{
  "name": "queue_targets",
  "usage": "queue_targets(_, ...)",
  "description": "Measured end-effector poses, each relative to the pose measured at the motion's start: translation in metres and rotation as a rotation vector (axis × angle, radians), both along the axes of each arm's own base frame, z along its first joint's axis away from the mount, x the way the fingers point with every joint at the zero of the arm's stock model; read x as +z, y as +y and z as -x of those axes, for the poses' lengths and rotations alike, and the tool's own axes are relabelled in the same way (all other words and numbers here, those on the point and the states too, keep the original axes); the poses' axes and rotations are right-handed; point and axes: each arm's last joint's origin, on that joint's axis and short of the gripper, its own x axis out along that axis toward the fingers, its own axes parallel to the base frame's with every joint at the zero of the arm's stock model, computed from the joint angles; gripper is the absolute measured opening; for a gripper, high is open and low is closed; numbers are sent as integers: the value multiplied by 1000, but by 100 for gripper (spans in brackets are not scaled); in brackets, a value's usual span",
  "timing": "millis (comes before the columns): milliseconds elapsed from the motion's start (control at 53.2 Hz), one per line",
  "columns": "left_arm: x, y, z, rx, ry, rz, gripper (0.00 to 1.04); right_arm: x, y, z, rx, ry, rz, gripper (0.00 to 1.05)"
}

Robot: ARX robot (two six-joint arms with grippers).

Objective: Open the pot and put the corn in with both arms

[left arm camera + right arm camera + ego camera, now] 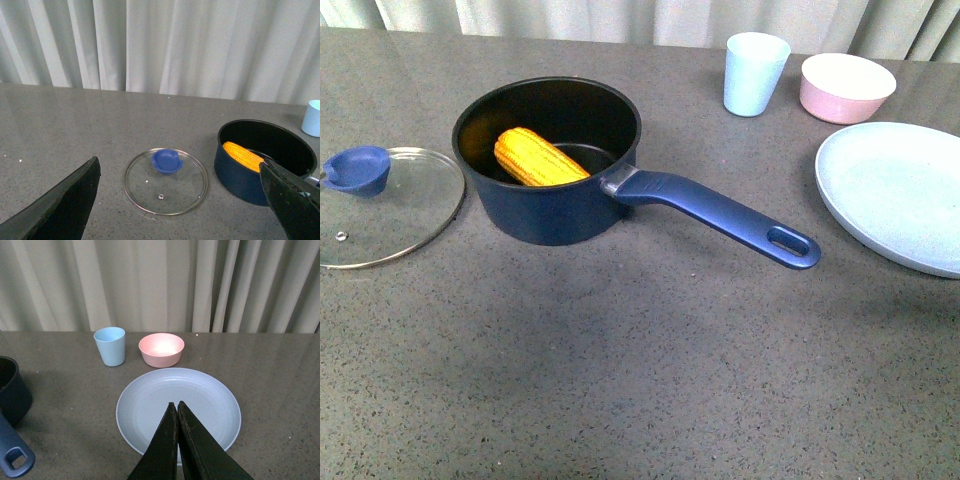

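1. Navy enamel outside and black inside, the pot (550, 165) stands uncovered on the grey table (640, 380) with the corn (540, 158) lying tilted in it, one end up against the wall.
2. The glass lid (166, 181) with its blue knob (167, 161) lies flat on the table, ahead of the left gripper (185, 220) and between its widely spread jaws; the pot sits off towards one jaw, partly hidden by it.
3. The right gripper (177, 412) has its jaws pressed together, holding nothing, and hangs over the pale blue plate (150, 410); the blue cup (110, 346) and pink bowl (161, 349) stand beyond it.
4. Judged from this, both steps look done.
5. Risk: the pot handle (12, 452) lies near the right gripper, so a careless sweep could knock it and spin the pot; a low pass by the left arm could skid the lid.
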Motion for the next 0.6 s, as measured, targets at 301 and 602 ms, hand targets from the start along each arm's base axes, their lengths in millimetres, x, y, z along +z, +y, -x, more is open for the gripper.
queue_targets(301,0,0,0,0,0,0,96,2,0,10,0,-8,0,2)
queue_targets(602,0,0,0,0,0,0,96,3,0,17,0,-10,0,2)
